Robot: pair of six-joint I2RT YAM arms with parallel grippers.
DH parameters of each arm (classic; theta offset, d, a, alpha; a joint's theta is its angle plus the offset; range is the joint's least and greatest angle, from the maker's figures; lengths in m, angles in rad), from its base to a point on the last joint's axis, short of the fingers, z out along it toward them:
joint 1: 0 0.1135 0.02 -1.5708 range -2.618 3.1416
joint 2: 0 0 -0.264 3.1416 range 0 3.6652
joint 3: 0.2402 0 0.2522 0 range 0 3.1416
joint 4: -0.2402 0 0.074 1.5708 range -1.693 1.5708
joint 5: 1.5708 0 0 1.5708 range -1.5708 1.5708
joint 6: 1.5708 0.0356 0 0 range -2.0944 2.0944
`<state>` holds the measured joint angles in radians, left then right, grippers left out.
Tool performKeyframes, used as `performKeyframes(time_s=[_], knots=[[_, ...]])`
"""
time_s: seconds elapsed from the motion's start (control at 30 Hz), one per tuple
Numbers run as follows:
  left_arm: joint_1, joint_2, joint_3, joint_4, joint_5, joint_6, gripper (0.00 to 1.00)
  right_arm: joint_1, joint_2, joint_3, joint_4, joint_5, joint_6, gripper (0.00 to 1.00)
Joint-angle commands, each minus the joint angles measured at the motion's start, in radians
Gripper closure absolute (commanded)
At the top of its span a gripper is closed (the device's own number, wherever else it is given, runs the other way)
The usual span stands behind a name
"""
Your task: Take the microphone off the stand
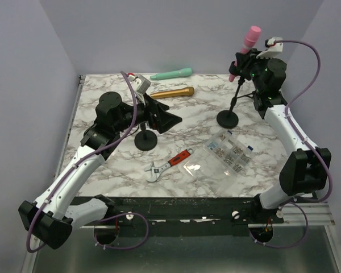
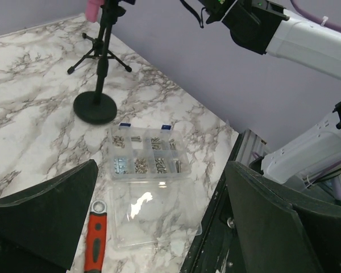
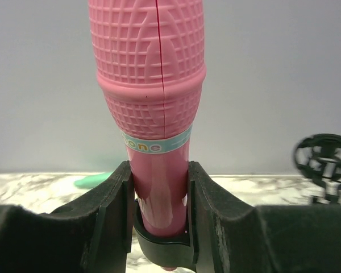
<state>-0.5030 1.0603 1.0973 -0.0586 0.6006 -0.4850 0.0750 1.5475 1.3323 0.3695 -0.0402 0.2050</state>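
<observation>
The microphone is pink with a raised grid pattern on its head and a pale blue band lettered in orange; its stand is black. The table is white marble veined in grey, carrying a mint-green microphone, a gold microphone and a wrench with red handle and silver head. The organiser box is clear with blue latches.

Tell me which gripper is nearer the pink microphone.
Right. The right gripper has its jaws shut on the pink microphone at the top of the stand. The left gripper hangs open across the table, near a second round base.
</observation>
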Motion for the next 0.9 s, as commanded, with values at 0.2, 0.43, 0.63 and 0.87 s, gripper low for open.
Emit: performKeyframes(time_s=[0.2, 0.43, 0.63, 0.87], knots=[[-0.067, 0.133, 0.169, 0.038, -0.048, -0.024, 0.01, 0.074, 0.055, 0.094, -0.031, 0.001, 0.025, 0.77], [-0.126, 0.269, 0.332, 0.002, -0.196, 0.019, 0.01, 0.074, 0.017, 0.120, -0.167, -0.037, 0.001, 0.12], [-0.171, 0.399, 0.493, 0.027, -0.352, 0.044, 0.01, 0.074, -0.092, 0.077, -0.249, -0.027, -0.005, 0.00], [-0.231, 0.604, 0.750, 0.006, -0.491, 0.176, 0.01, 0.070, -0.261, -0.059, -0.291, 0.023, 0.003, 0.00]])
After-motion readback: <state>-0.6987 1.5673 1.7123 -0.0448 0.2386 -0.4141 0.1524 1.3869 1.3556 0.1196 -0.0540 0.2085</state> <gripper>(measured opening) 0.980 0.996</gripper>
